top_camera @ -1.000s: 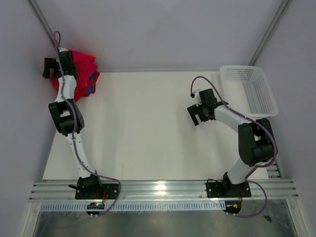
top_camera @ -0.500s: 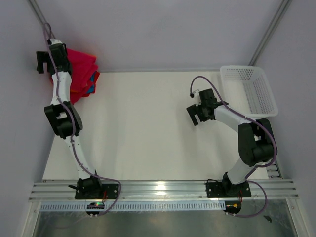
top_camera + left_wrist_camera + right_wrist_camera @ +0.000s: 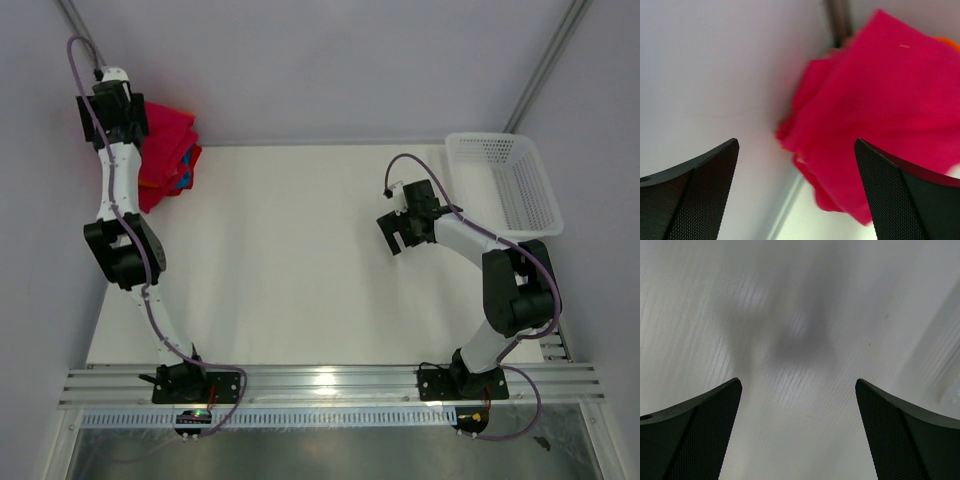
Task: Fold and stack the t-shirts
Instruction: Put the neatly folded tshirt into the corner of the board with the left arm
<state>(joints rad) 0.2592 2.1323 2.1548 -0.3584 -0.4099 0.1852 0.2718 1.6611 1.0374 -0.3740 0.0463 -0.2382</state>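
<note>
Left end effector [image 3: 796, 149] hangs with its two fingers spread wide and nothing between them; its wrist view looks past them at a pale wall [image 3: 715, 75] on the left and red cloth on the right. The right end effector [image 3: 797, 385] is likewise spread wide and holds nothing, with only bare surface and its own shadow beneath it.

From the top view, the white worktop [image 3: 290, 260] fills the middle of the frame. The left arm [image 3: 125, 250] reaches up along the left edge to the upper left corner, and the right arm [image 3: 515, 290] bends in from the lower right, its tip over the right centre of the worktop. A white mesh basket [image 3: 505, 185] sits at the upper right edge.

The t-shirts [image 3: 165, 155] lie in a folded stack at the upper left corner of the worktop, against the wall, partly under the left arm's wrist. A crimson shirt [image 3: 885, 105] is on top, with red layers and a glimpse of blue [image 3: 182, 182] at the stack's lower edge. A sliver of orange [image 3: 951, 44] peeks out at the upper right of the left wrist view.
</note>
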